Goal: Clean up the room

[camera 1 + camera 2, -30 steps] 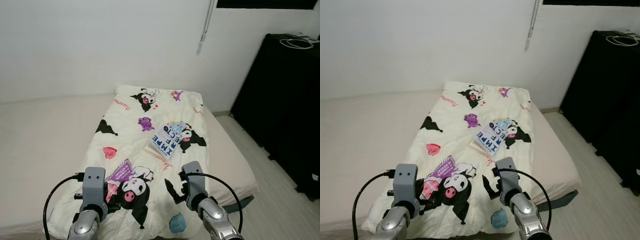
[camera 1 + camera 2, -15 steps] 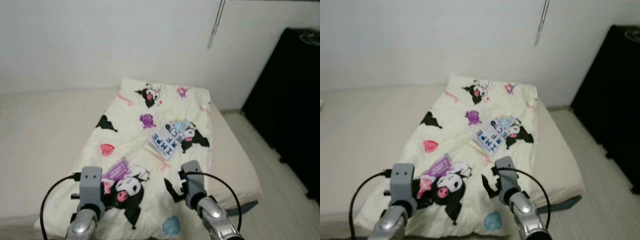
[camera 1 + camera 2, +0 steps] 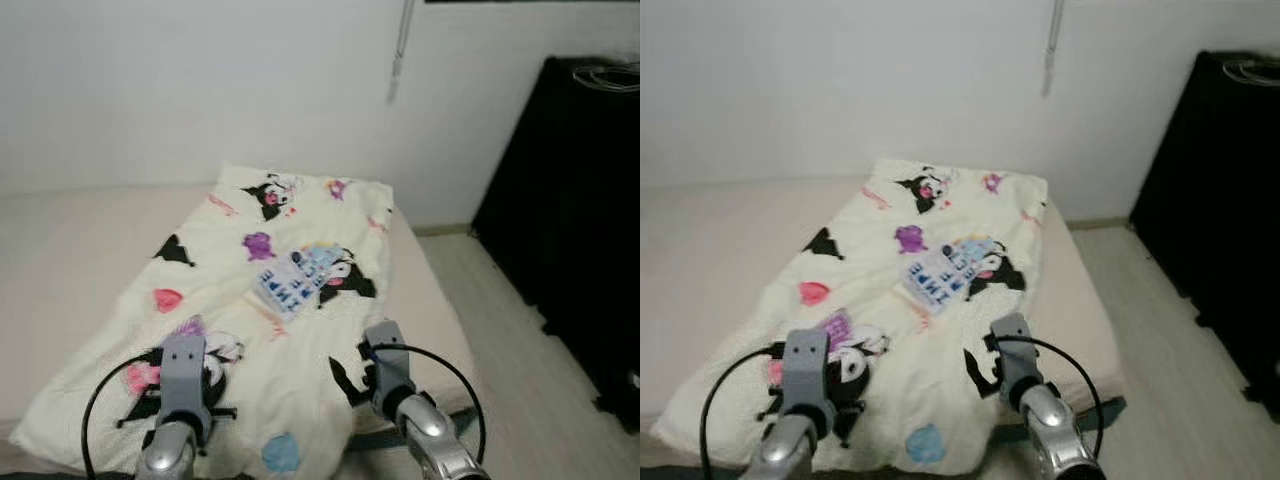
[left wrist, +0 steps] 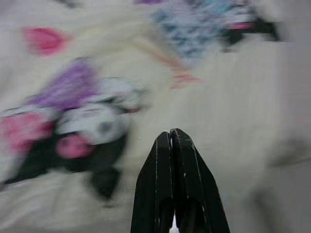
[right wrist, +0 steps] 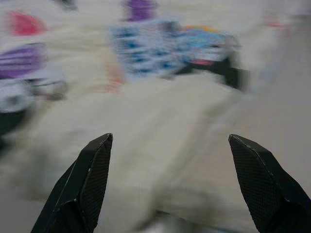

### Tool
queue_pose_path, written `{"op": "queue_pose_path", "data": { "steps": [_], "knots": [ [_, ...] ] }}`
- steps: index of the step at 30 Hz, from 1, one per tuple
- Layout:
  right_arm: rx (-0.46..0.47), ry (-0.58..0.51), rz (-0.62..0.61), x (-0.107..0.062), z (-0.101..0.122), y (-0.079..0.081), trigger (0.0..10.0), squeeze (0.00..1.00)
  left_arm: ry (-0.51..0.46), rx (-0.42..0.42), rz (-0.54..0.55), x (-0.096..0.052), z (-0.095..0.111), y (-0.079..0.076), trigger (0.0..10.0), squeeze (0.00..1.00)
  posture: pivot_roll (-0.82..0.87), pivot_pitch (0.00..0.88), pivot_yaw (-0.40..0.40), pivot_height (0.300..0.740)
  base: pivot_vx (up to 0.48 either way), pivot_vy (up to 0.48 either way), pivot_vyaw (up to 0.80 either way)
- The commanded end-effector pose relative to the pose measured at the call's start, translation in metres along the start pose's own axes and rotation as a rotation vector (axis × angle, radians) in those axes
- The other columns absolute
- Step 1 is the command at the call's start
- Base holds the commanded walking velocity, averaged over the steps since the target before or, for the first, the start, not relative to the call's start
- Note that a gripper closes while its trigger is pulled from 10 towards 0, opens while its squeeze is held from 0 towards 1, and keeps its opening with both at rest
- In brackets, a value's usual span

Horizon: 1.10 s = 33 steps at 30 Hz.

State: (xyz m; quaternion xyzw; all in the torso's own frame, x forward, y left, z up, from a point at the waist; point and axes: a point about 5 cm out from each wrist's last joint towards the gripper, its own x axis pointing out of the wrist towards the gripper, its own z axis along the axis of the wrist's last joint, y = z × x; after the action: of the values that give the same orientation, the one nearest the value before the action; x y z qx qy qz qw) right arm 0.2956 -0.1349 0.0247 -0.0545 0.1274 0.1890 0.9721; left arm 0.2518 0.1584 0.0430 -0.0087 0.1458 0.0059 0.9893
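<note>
A cream blanket (image 3: 215,310) printed with black, pink and purple cartoon figures lies spread over the bed. A blue-and-white book (image 3: 293,282) rests on it near the middle. My left arm (image 3: 183,380) and right arm (image 3: 386,368) are held low in front of the bed's near end. In the left wrist view my left gripper (image 4: 170,132) is shut with nothing in it, above the blanket's prints. In the right wrist view my right gripper (image 5: 170,138) stands wide open and empty, facing the blurred book (image 5: 146,48).
The beige mattress (image 3: 70,240) runs off to the left against a white wall. A tall black cabinet (image 3: 580,200) stands at the right with a white cable (image 3: 608,76) on top. Pale wood floor (image 3: 500,320) lies between bed and cabinet. A thin wand (image 3: 400,50) hangs on the wall.
The camera has swung, so the bed and book sit further left in the picture. Both arms have moved with the camera, and nothing on the bed has moved.
</note>
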Motion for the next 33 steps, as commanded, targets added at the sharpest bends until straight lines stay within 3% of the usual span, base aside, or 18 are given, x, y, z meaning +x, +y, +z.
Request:
{"op": "queue_pose_path", "data": {
  "steps": [1,33],
  "knots": [
    [0.019,0.009,0.019,0.0010,-0.0027,0.0084,10.0,0.00,0.014,0.007,0.018,-0.0012,-0.0023,0.0071,10.0,0.00,0.00,0.115,-0.027,0.740,0.000,-0.480,0.00],
    [0.026,0.011,0.015,-0.0003,-0.0045,0.0096,10.0,0.00,0.019,0.023,0.002,-0.0014,-0.0013,0.0065,10.0,0.00,0.01,0.124,-0.021,0.740,0.000,-0.479,0.00]
  ]
}}
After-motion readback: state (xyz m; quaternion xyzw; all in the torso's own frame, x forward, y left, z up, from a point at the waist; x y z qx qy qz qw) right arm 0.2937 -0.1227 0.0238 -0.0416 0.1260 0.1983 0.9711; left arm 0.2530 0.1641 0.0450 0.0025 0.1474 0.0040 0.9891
